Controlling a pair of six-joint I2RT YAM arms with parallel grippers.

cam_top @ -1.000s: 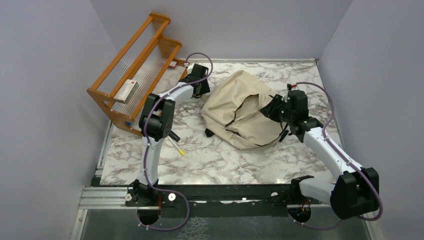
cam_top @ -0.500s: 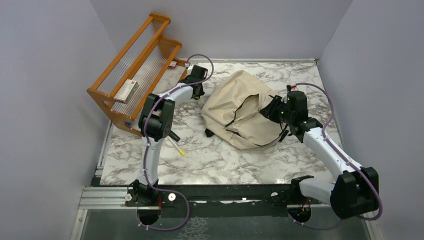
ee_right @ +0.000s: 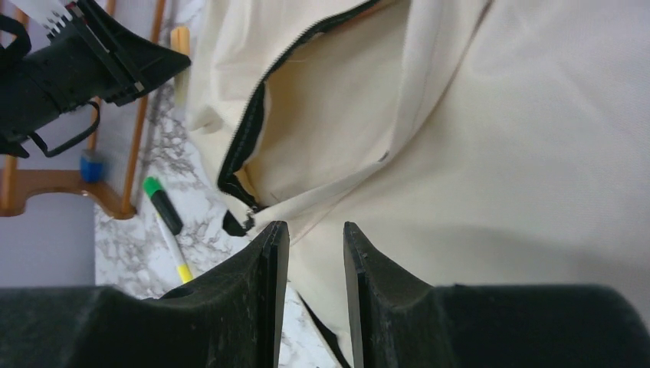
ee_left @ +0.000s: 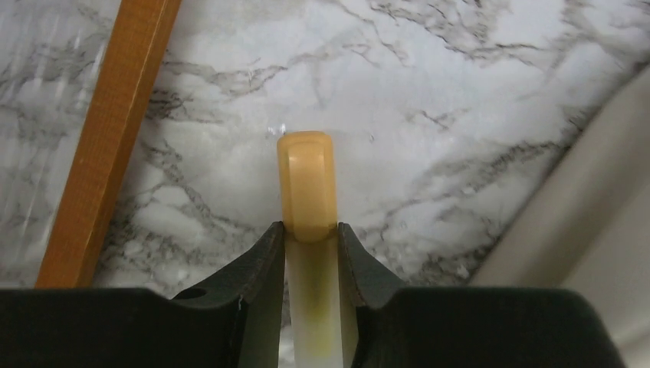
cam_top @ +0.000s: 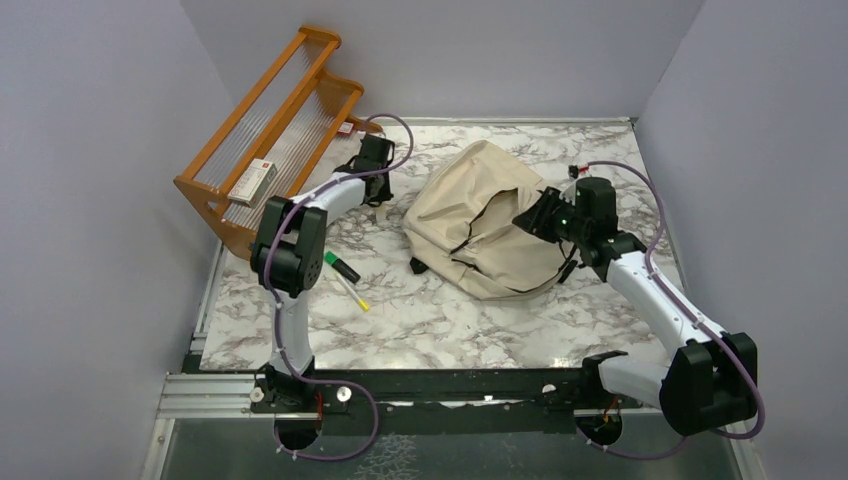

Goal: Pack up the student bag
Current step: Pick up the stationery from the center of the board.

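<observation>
Two grippers are in play, and mine on the left, the left gripper (ee_left: 310,230), is clamped on a pale stick (ee_left: 306,180) with an amber cap. My black fingers (ee_left: 264,257) press it from both sides just below that cap. The stick's capped end points out over the marble table (cam_top: 440,325), and an orange rail of the wooden rack (ee_left: 107,138) runs past on one side. A cream edge of the student bag (ee_left: 582,207) shows on the other.

From above, the student bag (cam_top: 455,200) lies on the table toward the far middle, slumped on its side. Its zipper is undone and the mouth gapes toward my right arm. My left gripper (cam_top: 372,188) sits between the bag and the foot of the wooden rack (cam_top: 330,40), near both. A small box (cam_top: 250,181) lies on the rack's ribbed shelf.

Over on the right gripper (ee_right: 310,230), the jaws stand a little apart at the bag's open flap. Cream cloth fills the gap behind them, and I cannot tell whether they pinch it. A green-capped marker (cam_top: 342,267) and a yellow-tipped pen (cam_top: 352,293) lie loose on the marble beside my left arm.
</observation>
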